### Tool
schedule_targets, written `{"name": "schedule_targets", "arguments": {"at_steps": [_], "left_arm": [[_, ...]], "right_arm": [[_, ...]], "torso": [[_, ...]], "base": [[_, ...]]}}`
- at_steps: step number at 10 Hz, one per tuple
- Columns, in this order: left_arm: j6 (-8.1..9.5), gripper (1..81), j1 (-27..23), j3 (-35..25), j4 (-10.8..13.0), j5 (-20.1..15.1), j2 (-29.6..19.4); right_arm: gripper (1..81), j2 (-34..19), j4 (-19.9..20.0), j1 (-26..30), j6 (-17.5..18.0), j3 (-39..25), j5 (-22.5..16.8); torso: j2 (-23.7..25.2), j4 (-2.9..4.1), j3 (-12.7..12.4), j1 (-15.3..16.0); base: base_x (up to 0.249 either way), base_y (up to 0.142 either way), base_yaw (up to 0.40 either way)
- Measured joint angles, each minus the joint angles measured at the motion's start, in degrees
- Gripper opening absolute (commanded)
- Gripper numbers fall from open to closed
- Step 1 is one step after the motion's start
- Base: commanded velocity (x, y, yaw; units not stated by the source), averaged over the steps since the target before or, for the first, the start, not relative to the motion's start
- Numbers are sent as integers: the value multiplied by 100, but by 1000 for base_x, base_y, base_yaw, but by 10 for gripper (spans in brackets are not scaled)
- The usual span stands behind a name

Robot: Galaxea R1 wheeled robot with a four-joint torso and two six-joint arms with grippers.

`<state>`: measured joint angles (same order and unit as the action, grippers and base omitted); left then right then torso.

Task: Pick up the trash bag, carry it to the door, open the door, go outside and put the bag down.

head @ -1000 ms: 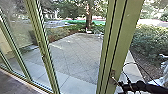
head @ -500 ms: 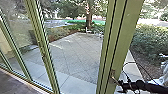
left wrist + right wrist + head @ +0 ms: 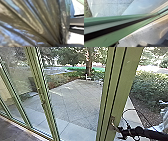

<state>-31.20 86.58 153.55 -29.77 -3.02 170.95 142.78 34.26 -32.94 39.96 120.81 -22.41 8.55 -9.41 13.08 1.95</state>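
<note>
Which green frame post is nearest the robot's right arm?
The rightmost post in the head view, the widest; the right arm ends beside it.

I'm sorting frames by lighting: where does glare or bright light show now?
Left wrist view: bluish-white glints streak the trash bag, washed-out white beside it; right wrist view: pale sheen on the paving; head view: light streaks across mostly shaded paving.

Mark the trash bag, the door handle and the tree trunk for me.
Trash bag (image 3: pixel 31 21): left wrist view, on its creased plastic.
Door handle (image 3: pixel 113 120): head view, on its metal plate.
Tree trunk (image 3: pixel 88 66): head view, on its bark.
</note>
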Motion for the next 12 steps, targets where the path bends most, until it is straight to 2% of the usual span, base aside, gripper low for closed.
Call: {"name": "schedule_targets", "arguments": {"at_steps": [5,12], "left_arm": [[-2,10,0,2,0,-2,-2],[-2,10,39,2,0,-37,0]], "right_arm": [[811,127,20,107,2,245,-71],[811,48,68,-22,-35,232,-195]], "torso": [[2,-4,0,-9],[17,-13,0,-37]], "base": [[0,0,0],[105,0,0]]}}
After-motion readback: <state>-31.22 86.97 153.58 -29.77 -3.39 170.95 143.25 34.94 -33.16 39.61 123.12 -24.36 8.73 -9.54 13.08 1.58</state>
